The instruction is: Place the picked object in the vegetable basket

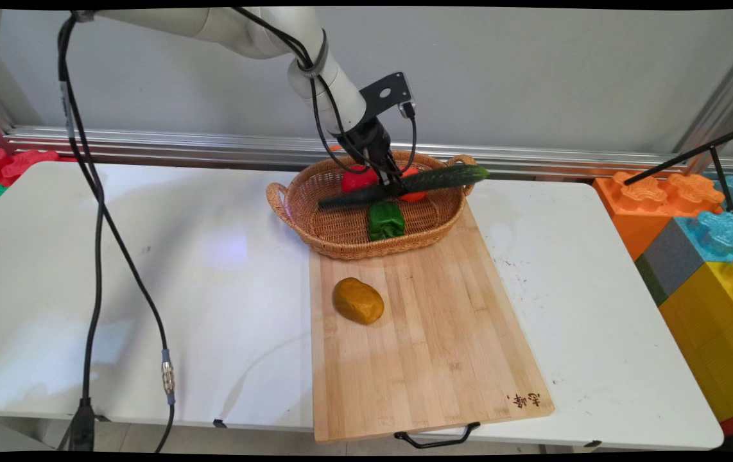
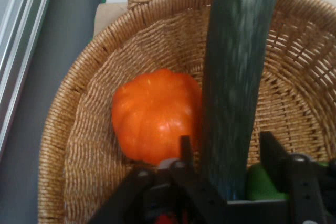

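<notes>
Two black fingers of the gripper are clenched on a long dark green cucumber, one on each side of it, near its middle. The cucumber is lifted above the wicker basket and lies almost level, with its right end a little higher and reaching out over the basket's right handle.

In the hand view the cucumber runs up from between the fingers to the top edge, and an orange tomato-like vegetable sits on the basket floor just beside it. A small piece of something green shows low between the finger and the cucumber.

In the main view the basket also holds a red round vegetable under the gripper, and a green bell pepper toward the near wall. The orange one is partly hidden behind the cucumber.

The basket stands at the far end of a wooden cutting board, partly on it and partly on the white table. A brown-yellow potato lies alone on the board, near its left edge, well apart from the basket. Coloured plastic blocks are stacked at the right of the table.
</notes>
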Tool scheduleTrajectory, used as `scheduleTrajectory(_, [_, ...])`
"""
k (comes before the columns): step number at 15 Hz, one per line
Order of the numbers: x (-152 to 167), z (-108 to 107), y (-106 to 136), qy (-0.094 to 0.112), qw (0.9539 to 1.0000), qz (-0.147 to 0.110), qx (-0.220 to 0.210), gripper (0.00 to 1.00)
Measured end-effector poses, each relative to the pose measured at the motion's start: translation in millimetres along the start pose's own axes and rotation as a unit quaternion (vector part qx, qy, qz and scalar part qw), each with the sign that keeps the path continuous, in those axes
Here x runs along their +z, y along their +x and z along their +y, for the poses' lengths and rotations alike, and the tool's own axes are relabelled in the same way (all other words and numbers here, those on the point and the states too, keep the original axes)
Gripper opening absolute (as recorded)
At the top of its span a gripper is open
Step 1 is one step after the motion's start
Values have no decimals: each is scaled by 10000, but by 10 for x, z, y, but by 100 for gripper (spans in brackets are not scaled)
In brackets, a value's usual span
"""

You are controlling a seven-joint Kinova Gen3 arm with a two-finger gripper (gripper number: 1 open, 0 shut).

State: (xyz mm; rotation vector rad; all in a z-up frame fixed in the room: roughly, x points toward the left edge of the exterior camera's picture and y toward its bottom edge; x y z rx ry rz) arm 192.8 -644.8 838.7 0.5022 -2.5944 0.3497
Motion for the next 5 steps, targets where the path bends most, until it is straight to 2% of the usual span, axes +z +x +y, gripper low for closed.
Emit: scheduleTrajectory(5, [12, 0, 3, -53, 10000, -7, -35, 100])
